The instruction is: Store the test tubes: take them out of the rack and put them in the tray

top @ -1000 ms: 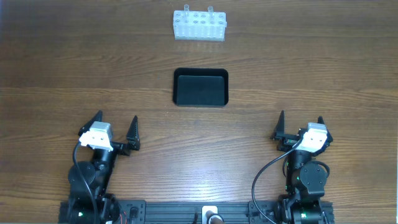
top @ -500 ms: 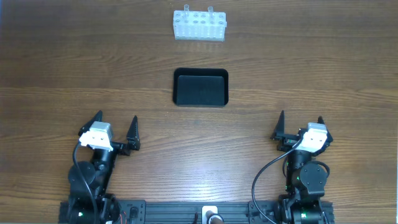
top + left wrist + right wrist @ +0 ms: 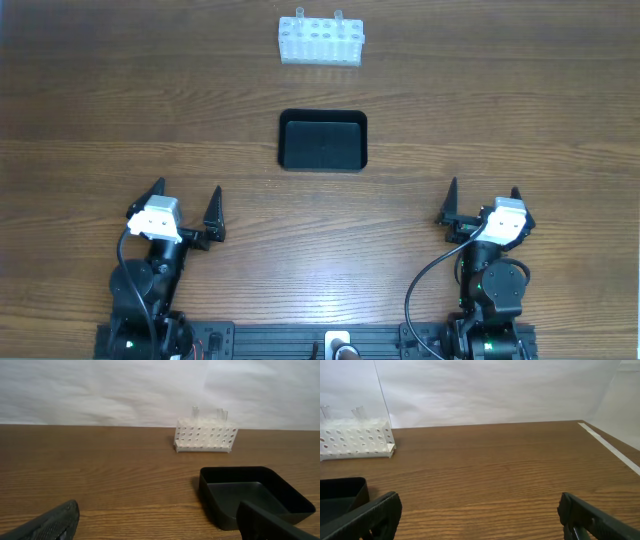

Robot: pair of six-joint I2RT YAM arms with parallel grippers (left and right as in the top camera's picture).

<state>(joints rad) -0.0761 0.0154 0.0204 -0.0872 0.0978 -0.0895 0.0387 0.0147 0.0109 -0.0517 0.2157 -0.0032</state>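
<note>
A white test tube rack stands at the far middle of the wooden table, with three clear test tubes upright in it. The rack shows in both wrist views too. A black tray lies empty in front of the rack, nearer the arms. My left gripper rests open near the left base, well short of the tray. My right gripper rests open near the right base, with nothing between its fingers.
A strip of white tape runs along the table's right side. Bare wood lies between both grippers and the tray. A white backdrop rises behind the table's far edge.
</note>
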